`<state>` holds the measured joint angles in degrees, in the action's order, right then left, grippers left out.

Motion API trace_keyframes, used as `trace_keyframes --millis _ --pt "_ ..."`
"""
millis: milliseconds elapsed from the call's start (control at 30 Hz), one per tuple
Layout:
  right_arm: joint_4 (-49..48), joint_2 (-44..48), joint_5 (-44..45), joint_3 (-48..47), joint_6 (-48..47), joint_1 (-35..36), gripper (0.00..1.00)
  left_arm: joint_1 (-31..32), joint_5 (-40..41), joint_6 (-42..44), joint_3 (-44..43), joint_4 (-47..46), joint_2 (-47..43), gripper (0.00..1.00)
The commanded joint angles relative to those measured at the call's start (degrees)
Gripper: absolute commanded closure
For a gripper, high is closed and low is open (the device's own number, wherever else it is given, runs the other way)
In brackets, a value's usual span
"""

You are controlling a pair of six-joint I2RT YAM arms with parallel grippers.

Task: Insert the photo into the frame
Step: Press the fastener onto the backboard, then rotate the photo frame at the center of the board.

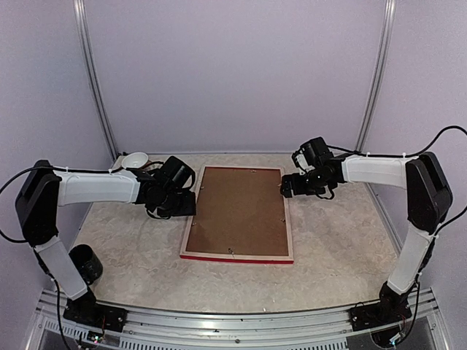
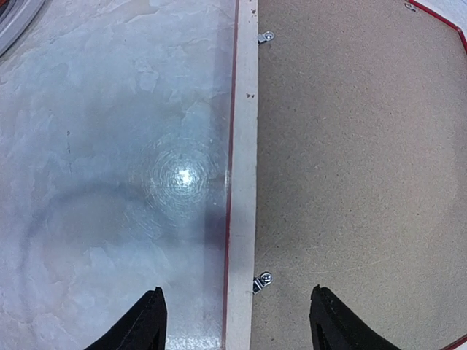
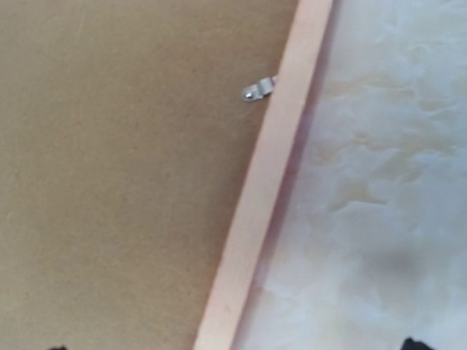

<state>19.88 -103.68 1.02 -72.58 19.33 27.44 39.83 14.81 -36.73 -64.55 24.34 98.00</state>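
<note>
Left hand (image 2: 235, 310) spread over frame (image 2: 244, 146) rail, wrist-view only.

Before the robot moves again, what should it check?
1. Frame lying flat, back up: ok.
2. Backing board seated inside it: ok.
3. Metal clip over the board's edge: ok.
4. Left gripper open, astride the frame's left rail: ok.
5. Right gripper open, by the right rail: ok.
6. Photo inside: cannot tell, the board hides whatever lies under it.
</note>
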Motion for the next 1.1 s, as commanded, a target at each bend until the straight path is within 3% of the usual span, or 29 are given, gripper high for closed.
trace_keyframes --millis 0,133,333,600,1067 --pt "1.8 1.9 1.0 -1.7 1.1 -2.9 0.01 0.6 -0.1 0.9 0.9 -1.2 -0.1 0.30" --pt "1.4 0.8 -0.3 -4.4 1.7 -5.2 0.01 0.9 0.0 0.6 3.3 -1.1 -2.3 0.23" --pt "3.2 -6.6 -0.1 -14.2 0.8 -7.0 0.01 1.2 0.1 -0.5 8.1 0.1 -6.7 0.02" --pt "7.6 -19.0 3.9 -30.8 -1.6 -8.1 0.01 3.6 -0.5 -1.7 13.6 0.9 -13.1 0.01" --pt "11.1 -33.8 0.7 -47.9 -4.5 -9.0 0.01 6.9 -1.5 -1.7 16.6 2.0 -11.5 0.01"
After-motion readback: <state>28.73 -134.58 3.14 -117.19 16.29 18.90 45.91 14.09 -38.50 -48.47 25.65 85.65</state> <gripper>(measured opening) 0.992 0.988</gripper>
